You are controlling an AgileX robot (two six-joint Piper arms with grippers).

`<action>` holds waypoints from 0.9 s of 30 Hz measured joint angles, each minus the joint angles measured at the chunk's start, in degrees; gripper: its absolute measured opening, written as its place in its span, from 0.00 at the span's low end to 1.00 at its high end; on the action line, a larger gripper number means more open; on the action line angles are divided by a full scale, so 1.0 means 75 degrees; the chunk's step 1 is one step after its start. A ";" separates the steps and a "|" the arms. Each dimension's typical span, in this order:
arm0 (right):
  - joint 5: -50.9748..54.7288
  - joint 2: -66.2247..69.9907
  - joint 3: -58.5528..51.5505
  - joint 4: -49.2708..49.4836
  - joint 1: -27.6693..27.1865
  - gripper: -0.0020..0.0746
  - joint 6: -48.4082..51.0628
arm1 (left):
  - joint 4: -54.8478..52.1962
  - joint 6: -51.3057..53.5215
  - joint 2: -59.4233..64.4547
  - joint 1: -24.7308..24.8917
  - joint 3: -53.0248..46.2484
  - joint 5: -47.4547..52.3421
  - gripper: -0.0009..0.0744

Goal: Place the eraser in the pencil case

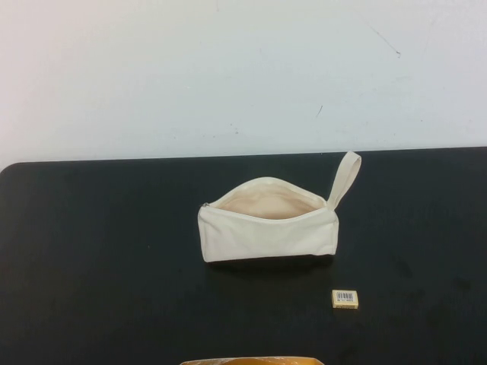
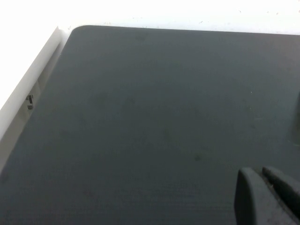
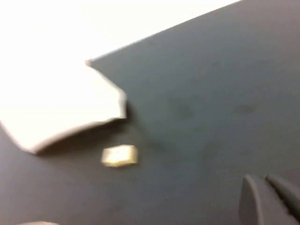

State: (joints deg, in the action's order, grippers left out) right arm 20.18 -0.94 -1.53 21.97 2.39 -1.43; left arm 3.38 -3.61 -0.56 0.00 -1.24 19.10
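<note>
The cream-white pencil case [image 1: 266, 228] lies on the black table [image 1: 99, 258] near the middle, zip open, beige lining showing, wrist loop [image 1: 344, 176] at its right end. The pale-yellow eraser [image 1: 345, 298] with a barcode label lies on the table in front of the case's right end, apart from it. Neither gripper shows in the high view. In the right wrist view the case [image 3: 61, 108] and eraser [image 3: 119, 155] appear far from my right gripper [image 3: 260, 180], which is shut and empty. My left gripper [image 2: 260, 172] is shut and empty over bare table.
A tan object [image 1: 251, 360] pokes in at the high view's bottom edge. The table's far edge meets a white wall [image 1: 243, 68]. The left wrist view shows the table's rounded corner [image 2: 77, 30] and a white ledge [image 2: 28, 89].
</note>
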 joint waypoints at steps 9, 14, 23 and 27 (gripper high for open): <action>-0.0171 0.0000 0.0000 0.2132 0.0000 0.02 -0.0170 | 0.0000 0.0000 0.0000 0.0000 0.0000 0.0000 0.01; -0.0368 0.0000 -0.0013 0.2362 0.0000 0.02 -0.0188 | 0.0000 0.0000 0.0000 0.0000 0.0000 0.0000 0.01; -0.0263 0.0000 0.0356 0.2355 0.0000 0.02 0.1818 | 0.0000 0.0000 0.0000 -0.0003 0.0000 0.0000 0.01; 0.0608 0.0359 0.1789 0.1557 0.0000 0.02 0.3293 | 0.0000 0.0000 0.0000 0.0000 0.0000 0.0003 0.01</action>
State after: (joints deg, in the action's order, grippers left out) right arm 24.74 1.75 11.88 33.65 2.39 23.27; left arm 3.38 -3.61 -0.56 0.00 -1.24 19.12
